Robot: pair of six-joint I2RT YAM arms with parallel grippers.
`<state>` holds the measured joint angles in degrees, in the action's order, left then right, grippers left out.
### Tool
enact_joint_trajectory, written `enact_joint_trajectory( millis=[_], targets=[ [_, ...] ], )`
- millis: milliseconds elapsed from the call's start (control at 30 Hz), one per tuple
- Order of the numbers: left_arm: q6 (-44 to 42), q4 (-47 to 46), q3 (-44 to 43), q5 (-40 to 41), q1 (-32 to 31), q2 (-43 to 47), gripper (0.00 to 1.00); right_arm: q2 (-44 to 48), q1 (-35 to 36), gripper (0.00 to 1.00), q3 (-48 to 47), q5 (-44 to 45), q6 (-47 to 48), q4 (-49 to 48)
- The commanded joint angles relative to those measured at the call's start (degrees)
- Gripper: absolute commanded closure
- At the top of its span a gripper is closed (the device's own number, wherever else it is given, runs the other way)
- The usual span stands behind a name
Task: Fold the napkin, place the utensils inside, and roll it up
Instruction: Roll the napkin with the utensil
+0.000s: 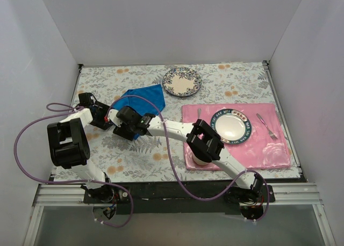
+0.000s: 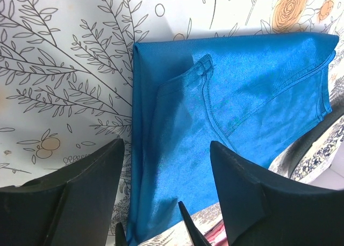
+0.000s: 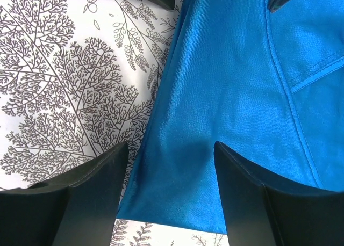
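Observation:
The blue napkin (image 1: 141, 98) lies folded on the floral tablecloth, left of centre. Both grippers hover low over its near-left end. My left gripper (image 1: 109, 117) is open and empty, its jaws astride the napkin (image 2: 231, 90) in the left wrist view (image 2: 166, 149). My right gripper (image 1: 125, 129) is open and empty too, its jaws spanning the napkin's folded edge (image 3: 226, 95) in the right wrist view (image 3: 171, 149). A silver fork (image 1: 267, 126) lies on the pink placemat (image 1: 269, 149) at the right. Another slim utensil (image 1: 199, 113) shows left of the plate there.
A green-rimmed plate (image 1: 232, 125) sits on the placemat. A floral plate (image 1: 182, 81) stands behind the napkin, and its rim shows in the left wrist view (image 2: 317, 149). White walls close in the table. The right arm's links cross above the placemat's left part.

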<state>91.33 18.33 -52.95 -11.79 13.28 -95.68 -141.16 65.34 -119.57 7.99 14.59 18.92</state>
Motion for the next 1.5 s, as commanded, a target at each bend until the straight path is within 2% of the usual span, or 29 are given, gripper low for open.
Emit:
enact_joint_trajectory(
  millis=[0, 100, 267, 933, 1300, 1467],
  targets=[
    [-0.36, 1.53, 0.39, 1.94, 0.17, 3.65, 0.34, -1.48, 0.23, 0.27, -2.69, 0.36, -2.72, -2.83],
    [-0.54, 2.06, 0.65, 2.47, 0.26, 4.97, 0.33, -1.75, -0.3, 0.3, -1.9, -0.69, -5.62, -2.83],
    [-0.28, 2.24, 1.97, 1.69, 0.26, 6.56, 0.3, -2.27, -1.27, 0.43, -1.02, -0.43, -7.64, -2.04],
    [-0.1, 3.73, 2.94, 0.55, 0.34, 9.11, 0.27, -4.56, -2.24, 0.44, 1.97, 1.24, -9.23, -0.29],
    [-0.54, 3.39, 4.08, -2.18, 0.34, 6.12, 0.28, -4.3, -2.41, 0.67, 1.97, -1.21, -10.1, -0.11],
    [-0.71, 1.28, 6.27, -4.02, 0.34, 5.24, 0.28, -4.03, -2.94, 0.72, 2.23, -3.06, -11.86, -0.2]
  ],
)
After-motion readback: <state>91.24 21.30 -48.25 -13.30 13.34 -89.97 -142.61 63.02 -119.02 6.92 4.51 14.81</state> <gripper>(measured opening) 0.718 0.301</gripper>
